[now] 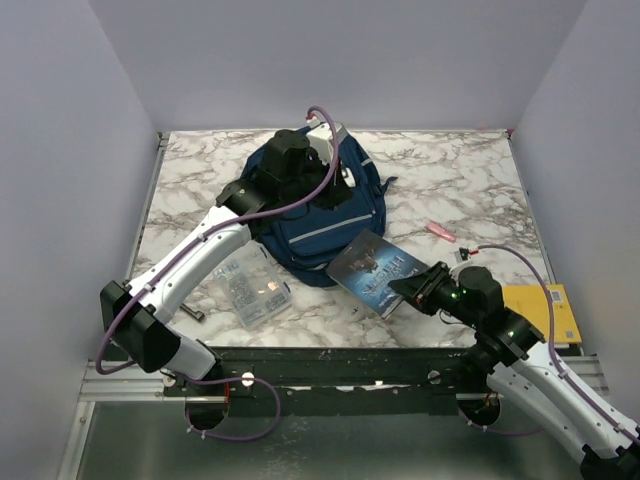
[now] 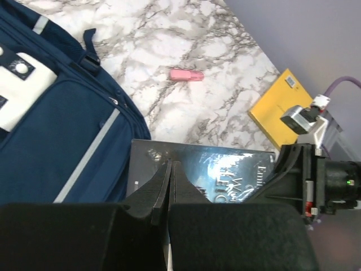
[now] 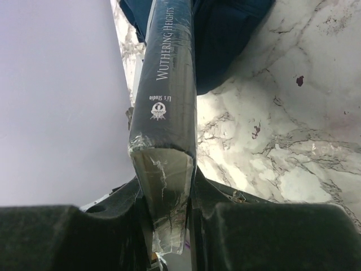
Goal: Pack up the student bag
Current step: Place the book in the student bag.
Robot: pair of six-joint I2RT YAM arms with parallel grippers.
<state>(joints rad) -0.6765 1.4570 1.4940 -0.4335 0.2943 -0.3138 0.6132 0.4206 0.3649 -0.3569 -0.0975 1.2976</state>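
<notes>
Top external view first: the student bag (image 1: 305, 215) lies flat on the marble table (image 1: 450, 180), toward the back and a little left of the middle, its navy front with the grey stripe facing up. My left arm reaches over it, and my left gripper (image 1: 333, 190) hovers above the bag's right half. The left wrist view shows those fingers (image 2: 161, 189) pressed together, just a thin seam between them and nothing caught in it. Beyond the tips I see the bag's blue pocket panel on the left and a dark book (image 2: 214, 169) below. That book (image 1: 375, 270) sits at the bag's near right edge and overlaps it from above, though I cannot tell whether the two touch. My right gripper (image 1: 405, 288) has it by the near end. On the right wrist view the fingers (image 3: 127, 197) are clamped on either side of the book, spine toward the lens, reading "Wuthering Heights", and the book runs away from me toward the bag (image 3: 225, 34). Further out, a clear plastic box (image 1: 250, 285) rests on the table just beside the bag's near left edge, under my left forearm. A small pink object (image 1: 440, 231) lies on the marble to the right of the bag, well apart from it. A flat yellow item (image 1: 545, 312) lies at the table's near right corner, behind my right arm.
</notes>
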